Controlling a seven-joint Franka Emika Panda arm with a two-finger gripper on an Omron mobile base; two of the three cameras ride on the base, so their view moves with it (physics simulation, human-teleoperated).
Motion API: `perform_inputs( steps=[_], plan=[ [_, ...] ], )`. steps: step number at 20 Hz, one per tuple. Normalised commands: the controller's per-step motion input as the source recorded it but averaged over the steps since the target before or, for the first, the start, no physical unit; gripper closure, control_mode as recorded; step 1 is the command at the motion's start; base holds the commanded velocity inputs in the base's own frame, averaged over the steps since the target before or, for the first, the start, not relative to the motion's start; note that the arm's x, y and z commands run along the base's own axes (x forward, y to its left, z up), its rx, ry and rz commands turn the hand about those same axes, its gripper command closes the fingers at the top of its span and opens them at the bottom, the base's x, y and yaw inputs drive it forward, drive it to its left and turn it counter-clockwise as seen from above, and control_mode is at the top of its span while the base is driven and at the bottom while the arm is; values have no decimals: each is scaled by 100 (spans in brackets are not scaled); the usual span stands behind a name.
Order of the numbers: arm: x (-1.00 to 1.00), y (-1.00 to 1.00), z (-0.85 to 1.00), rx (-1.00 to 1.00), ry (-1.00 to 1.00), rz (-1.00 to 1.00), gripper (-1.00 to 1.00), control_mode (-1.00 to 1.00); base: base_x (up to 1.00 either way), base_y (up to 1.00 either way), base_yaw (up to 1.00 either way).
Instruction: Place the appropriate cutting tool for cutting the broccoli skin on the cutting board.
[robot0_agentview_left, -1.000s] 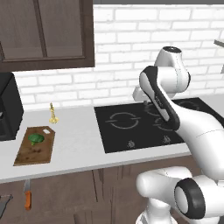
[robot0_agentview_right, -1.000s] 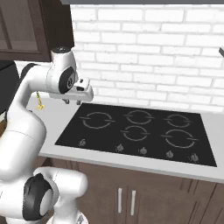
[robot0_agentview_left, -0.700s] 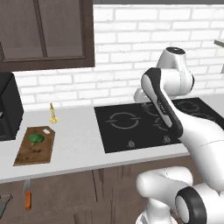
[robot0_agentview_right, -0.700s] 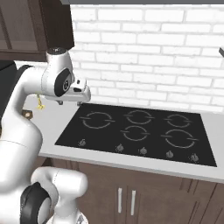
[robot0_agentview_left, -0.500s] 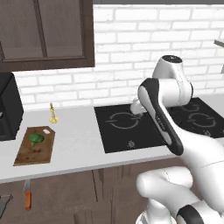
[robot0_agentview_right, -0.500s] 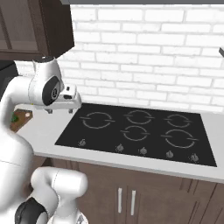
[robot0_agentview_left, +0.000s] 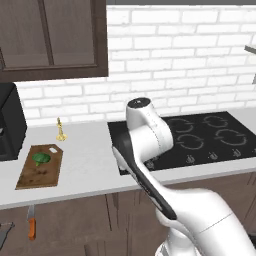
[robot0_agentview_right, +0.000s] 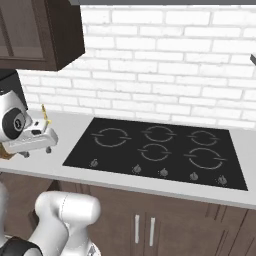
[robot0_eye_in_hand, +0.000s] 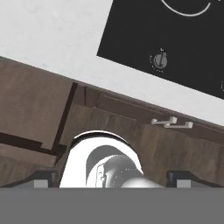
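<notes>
Left base view: knife (robot0_agentview_left: 31, 225) lengthwise, blade toward counter

The knife (robot0_agentview_left: 31, 223) lies low at the left base view's bottom-left, too small to make out its blade edge. Beside it a grey tool (robot0_agentview_left: 5, 232) is cut off by the picture's edge. The gripper's finger tips (robot0_eye_in_hand: 43, 178) barely show (jaw gap unreadable).

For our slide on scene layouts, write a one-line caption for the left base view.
Bright green broccoli floret on dark brown wooden cutting board; orange-handled knife lies below the counter edge, white arm mid-swing.
</notes>
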Motion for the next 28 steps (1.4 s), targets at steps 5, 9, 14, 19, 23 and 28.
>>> perform_inputs(
  steps=[5, 9, 14, 19, 23, 28],
  plan=[
    [-7, 21, -14, -5, 7, 2, -100, -100, 0, 0, 0],
    [0, 0, 0, 0, 0, 0, -100, -100, 0, 0, 0],
    [-16, 6, -9, 0, 6, 2, -100, -100, 0, 0, 0],
    [-7, 9, -7, 0, 5, 3, -100, -100, 0, 0, 0],
    [-5, 0, -5, 0, 1, 0, -100, -100, 0, 0, 0],
    [-1, 60, -61, -2, 21, -3, -100, -100, 0, 0, 0]
  ],
)
